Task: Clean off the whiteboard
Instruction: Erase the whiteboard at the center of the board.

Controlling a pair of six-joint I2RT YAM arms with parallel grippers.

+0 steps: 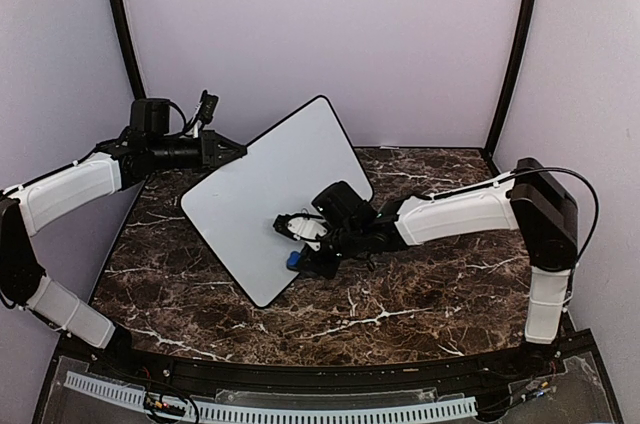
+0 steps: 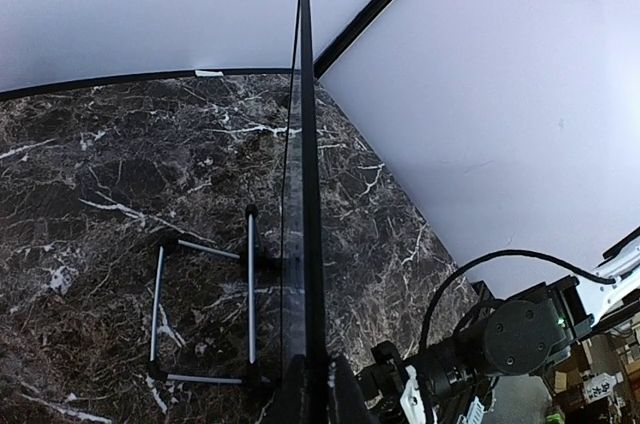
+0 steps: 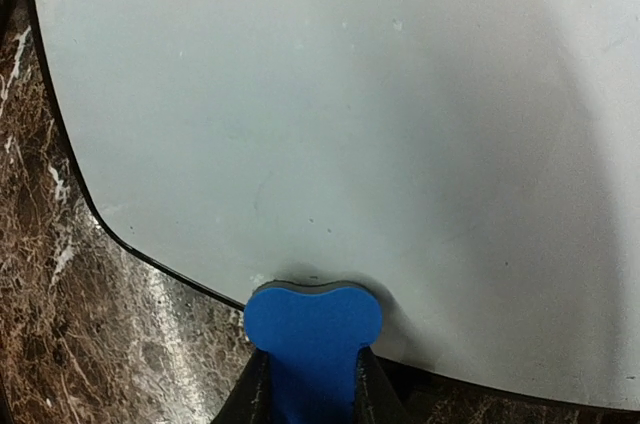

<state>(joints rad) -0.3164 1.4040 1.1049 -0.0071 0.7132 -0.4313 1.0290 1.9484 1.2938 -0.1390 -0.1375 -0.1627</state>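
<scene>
The whiteboard (image 1: 275, 194) is a white board with a thin black rim, held tilted on edge over the marble table. My left gripper (image 1: 222, 149) is shut on the board's upper left edge; in the left wrist view the board's rim (image 2: 304, 194) runs straight out from between the jaws of that gripper (image 2: 316, 389). My right gripper (image 1: 305, 256) is shut on a blue eraser (image 3: 312, 329), whose grey felt face presses against the whiteboard's (image 3: 350, 114) lower part. No writing shows on the board.
A small wire stand (image 2: 205, 309) lies on the dark marble table (image 1: 420, 284) behind the board. Lilac walls close in the back and sides. The right arm (image 1: 460, 214) stretches across the table's right half.
</scene>
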